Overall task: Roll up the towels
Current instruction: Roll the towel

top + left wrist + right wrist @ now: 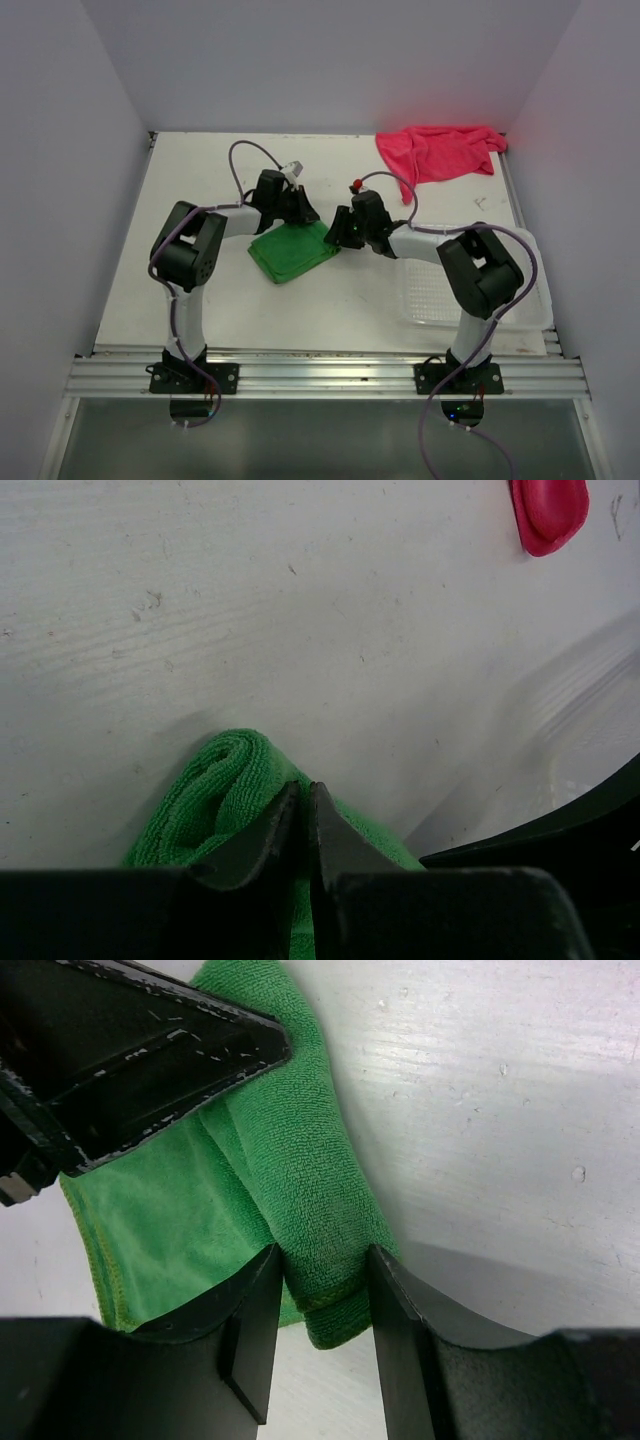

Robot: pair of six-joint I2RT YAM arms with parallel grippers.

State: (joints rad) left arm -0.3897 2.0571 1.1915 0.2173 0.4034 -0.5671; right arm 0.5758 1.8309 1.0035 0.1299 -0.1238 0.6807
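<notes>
The green towel (292,250), part-rolled, lies on the bench (350,305) left of the basket (522,300); the pink towel (440,150) lies beyond the basket. The left hand (303,798) is pinched together on the green towel's fold. The right hand (320,1265) straddles the roll's end, fingers apart, and I cannot tell if it grips. Uneven pulls could slacken the roll.

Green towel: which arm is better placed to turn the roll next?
Probably the right. The right gripper stands open astride the rolled edge of the green towel, ready to close and turn it. The left gripper is pinched shut on the towel's fold, better suited to anchoring.
</notes>
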